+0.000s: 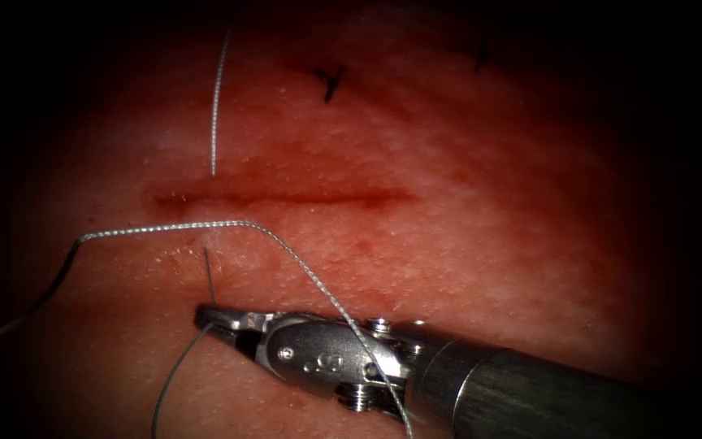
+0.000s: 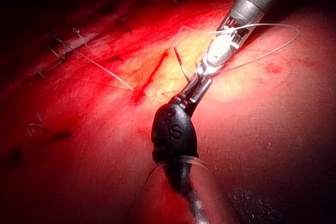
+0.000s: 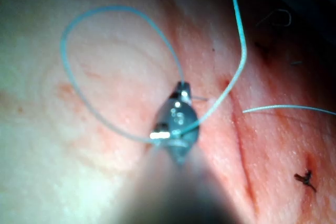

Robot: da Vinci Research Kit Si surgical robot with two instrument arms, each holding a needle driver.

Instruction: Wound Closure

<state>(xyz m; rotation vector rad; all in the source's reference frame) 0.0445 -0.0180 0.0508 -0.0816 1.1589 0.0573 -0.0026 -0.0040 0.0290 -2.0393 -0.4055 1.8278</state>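
We saw the right tool's fingers (image 1: 210, 315) clamped on the thread (image 1: 209, 278) near where it leaves the tissue, thread (image 1: 302, 264) draped just behind them; a firm, steady grip seemed wise.

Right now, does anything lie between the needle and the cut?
Yes: a strand of thread crosses the tissue between the needle, hanging free at the left, and the cut. Nothing else visible stands between them.

A surgical training bench in a lab: a slab of pork tissue (image 1: 465, 244) bearing a straight cut (image 1: 286, 196) and dark finished stitches (image 1: 331, 81) in the upper middle, lit by an endoscope's bright pool with dark corners.
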